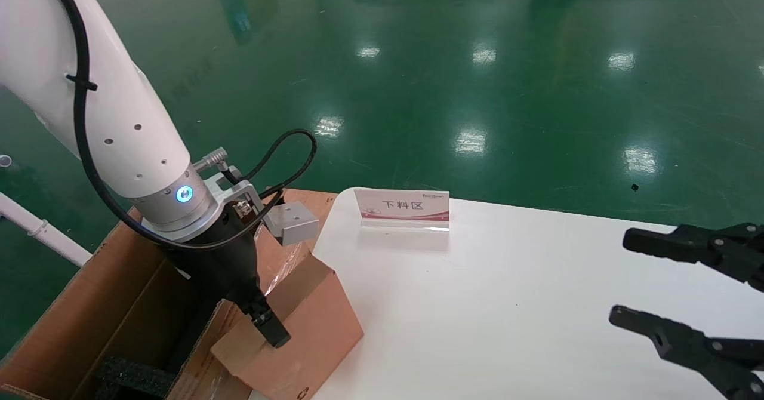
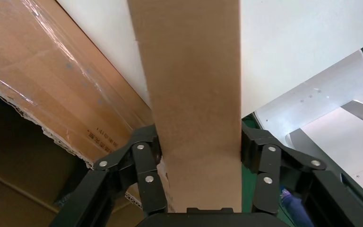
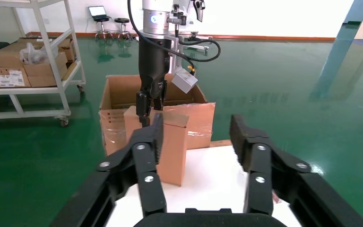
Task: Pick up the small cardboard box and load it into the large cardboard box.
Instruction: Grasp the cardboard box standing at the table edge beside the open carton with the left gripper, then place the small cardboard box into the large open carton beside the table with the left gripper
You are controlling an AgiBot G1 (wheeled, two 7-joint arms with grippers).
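The small cardboard box [image 1: 316, 322] stands upright at the left edge of the white table [image 1: 507, 304]; I cannot tell if it rests on it. My left gripper [image 1: 265, 322] is shut on its upper part, a finger on each side, as the left wrist view shows [image 2: 198, 142]. The box fills the middle of that view [image 2: 194, 85] and also shows in the right wrist view [image 3: 172, 142]. The large cardboard box [image 1: 89, 304] stands open on the floor just left of the table, with black foam [image 1: 131, 376] inside and a taped flap [image 2: 38, 71]. My right gripper [image 1: 627, 277] is open and empty over the table's right side.
A clear sign stand with a red and white card [image 1: 404, 208] stands at the table's far edge. In the right wrist view a white shelf cart [image 3: 28, 61] with cartons stands far behind the large box [image 3: 189, 113]. Green floor surrounds the table.
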